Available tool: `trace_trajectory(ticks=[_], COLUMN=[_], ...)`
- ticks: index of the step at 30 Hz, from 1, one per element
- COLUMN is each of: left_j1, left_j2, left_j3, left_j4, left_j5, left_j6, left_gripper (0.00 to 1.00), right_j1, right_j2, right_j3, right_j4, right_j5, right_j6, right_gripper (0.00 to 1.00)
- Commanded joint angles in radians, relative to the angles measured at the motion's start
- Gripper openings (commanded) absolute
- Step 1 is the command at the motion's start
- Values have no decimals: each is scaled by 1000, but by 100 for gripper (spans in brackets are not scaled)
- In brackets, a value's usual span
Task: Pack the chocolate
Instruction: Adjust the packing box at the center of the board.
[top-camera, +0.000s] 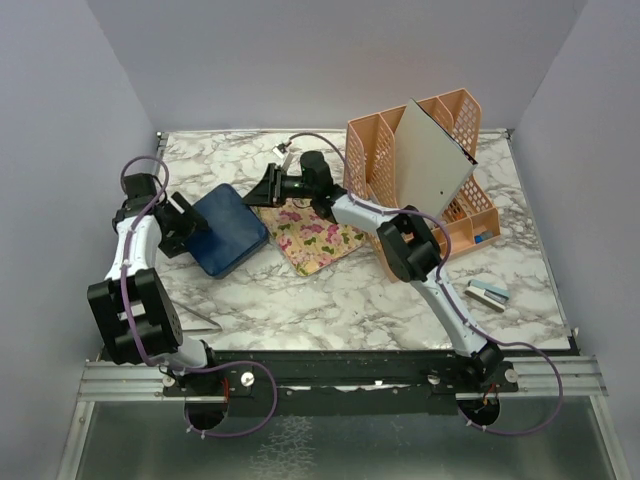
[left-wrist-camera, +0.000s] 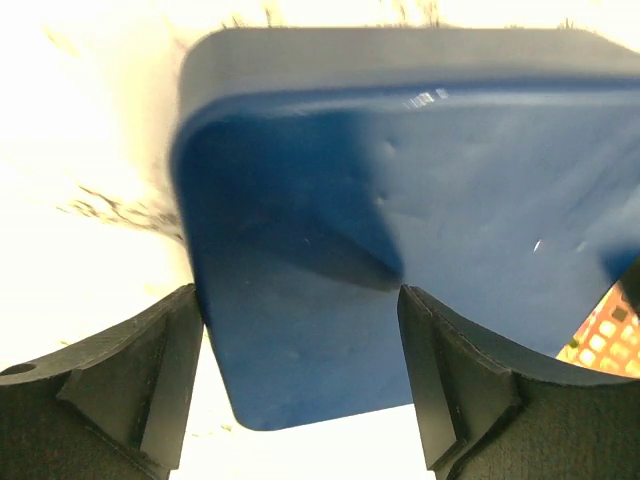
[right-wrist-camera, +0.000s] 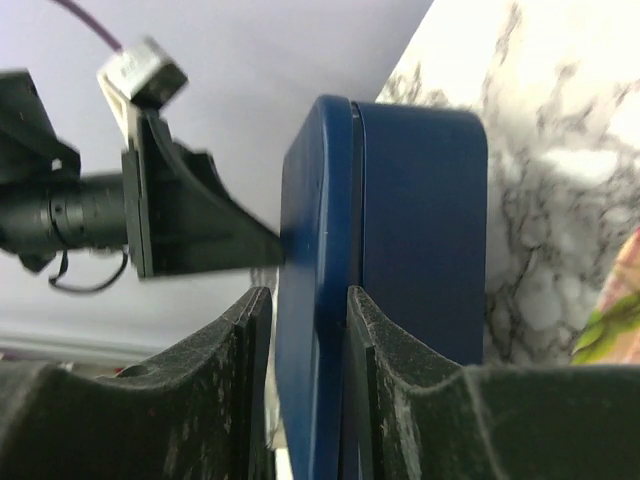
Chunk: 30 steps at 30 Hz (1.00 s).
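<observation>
Top external shows the shut dark blue box (top-camera: 232, 236) left of the worktop's (top-camera: 320, 300) centre; any chocolate is hidden. Your left gripper (top-camera: 200, 226) straddles its corner, jaws spread. Your right gripper (top-camera: 258, 195) flanks its rim, and you cannot tell whether it grips.

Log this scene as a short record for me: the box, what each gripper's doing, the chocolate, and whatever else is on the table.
box: blue box, lid on, resting on the marble table
left gripper: fingers either side of the box's corner; grip unclear
right gripper: closed on the box's edge
chocolate: none in view
other: flowered sheet, orange organizer, small grey object
</observation>
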Motion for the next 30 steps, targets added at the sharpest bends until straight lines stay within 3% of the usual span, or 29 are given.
trace_trajectory(ticks=[1, 4, 8, 13, 18, 22, 27, 28, 30], left_j1=[-15, 0, 0, -1, -2, -2, -1, -1, -2], left_j2=[-61, -57, -47, -37, -50, -44, -41, -41, -51], left_j3=[115, 56, 19, -14, -53, -5, 119, 140, 160], left_j4=[289, 326, 331, 336, 322, 256, 163, 144, 121], left_j5=[195, 235, 235, 249, 250, 206, 103, 78, 36], left_j6=[-6, -4, 27, 47, 70, 121, 153, 144, 108], left_gripper=[24, 42, 50, 58, 60, 63, 71, 74, 98], right_j1=[196, 192, 191, 192, 185, 172, 160, 158, 155], right_j2=[14, 20, 40, 51, 8, -36, -124, -141, -166], right_j3=[-54, -46, -37, -17, -81, -171, -257, -266, -251], right_j4=[109, 107, 130, 182, 190, 199, 143, 120, 40], right_j5=[-357, -361, -356, -316, -90, 45, 58, 59, 64], right_j6=[207, 207, 242, 212, 197, 186, 39, 1, -92], right_gripper=[40, 42, 42, 40, 38, 39, 41, 42, 45])
